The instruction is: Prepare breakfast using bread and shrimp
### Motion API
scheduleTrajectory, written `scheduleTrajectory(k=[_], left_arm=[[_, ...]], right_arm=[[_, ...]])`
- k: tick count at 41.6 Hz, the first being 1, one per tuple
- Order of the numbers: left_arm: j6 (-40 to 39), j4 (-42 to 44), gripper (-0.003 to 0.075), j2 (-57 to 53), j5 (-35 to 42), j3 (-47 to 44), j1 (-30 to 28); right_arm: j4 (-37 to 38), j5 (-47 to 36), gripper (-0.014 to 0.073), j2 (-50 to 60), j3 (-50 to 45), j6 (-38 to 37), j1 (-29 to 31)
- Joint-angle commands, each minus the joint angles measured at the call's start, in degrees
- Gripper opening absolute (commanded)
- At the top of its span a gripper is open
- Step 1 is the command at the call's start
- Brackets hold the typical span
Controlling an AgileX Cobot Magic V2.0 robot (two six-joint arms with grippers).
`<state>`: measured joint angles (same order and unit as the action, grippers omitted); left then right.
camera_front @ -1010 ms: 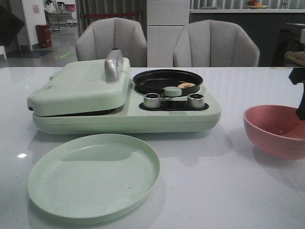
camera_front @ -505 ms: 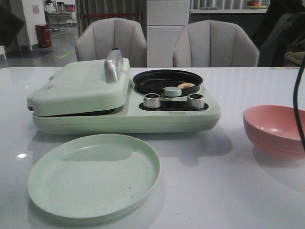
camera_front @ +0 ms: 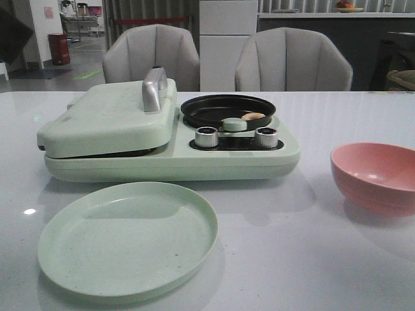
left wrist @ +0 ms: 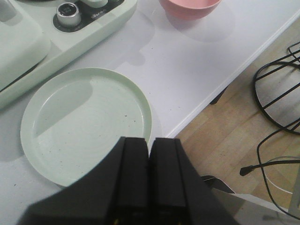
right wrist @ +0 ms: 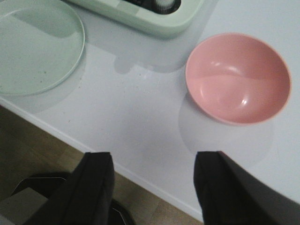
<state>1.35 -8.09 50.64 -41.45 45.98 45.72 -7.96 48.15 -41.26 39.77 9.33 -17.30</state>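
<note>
Bare white tabletop (camera_front: 292,246) around the round pale-green plate (camera_front: 128,238) at 7 o'clock and pink bowl (camera_front: 376,176) at 3 o'clock, both holding nothing. Small curled orange shrimp (camera_front: 253,116) in the black round pan (camera_front: 227,109) at 12 o'clock. Left gripper (left wrist: 150,176) pressed together over the table edge, right gripper (right wrist: 152,187) spread wide, neither holding anything.

No text, brand or number can be read in any of the views. The control panel (camera_front: 237,142) of the pale green breakfast maker (camera_front: 172,152) carries faint light markings beside its knobs, also seen in the left wrist view, but they are too small and blurred to make out. A pinkish sign (camera_front: 49,11) on the far wall is likewise illegible.
</note>
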Motion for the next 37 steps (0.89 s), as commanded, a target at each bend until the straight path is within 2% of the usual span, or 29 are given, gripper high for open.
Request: scheduleTrajectory(k=[1,10,16,24,35,37], left_arm=[[-0.5,-0.5,0.0102,-0.3,3.7,1.6,0.3],[-0.5,-0.5,0.0102,-0.3,3.7,1.6,0.3],[-0.5,-0.5,0.0102,-0.3,3.7,1.6,0.3],[-0.5,-0.5,0.0102,-0.3,3.7,1.6,0.3],[-0.5,-0.5,0.0102,-0.3,3.7,1.6,0.3],[-0.5,-0.5,0.0102,-0.3,3.7,1.6,0.3]], right_arm=[[-0.7,-0.9,0.0491,4.5,-0.3,0.2,0.0],[-0.7,2.5,0.0489,12.0,-1.2,0.1,0.0],[-0.1,2.6,0.0431,13.6,-1.2,-1.6,0.0],[0.0,2.6,0.0293,13.6,-1.2,-2.3,0.0],[0.0,2.6,0.0021,13.6,-1.2,-2.3,0.0],[0.0,2.6,0.0025,13.6,-1.2,-2.3,0.0]])
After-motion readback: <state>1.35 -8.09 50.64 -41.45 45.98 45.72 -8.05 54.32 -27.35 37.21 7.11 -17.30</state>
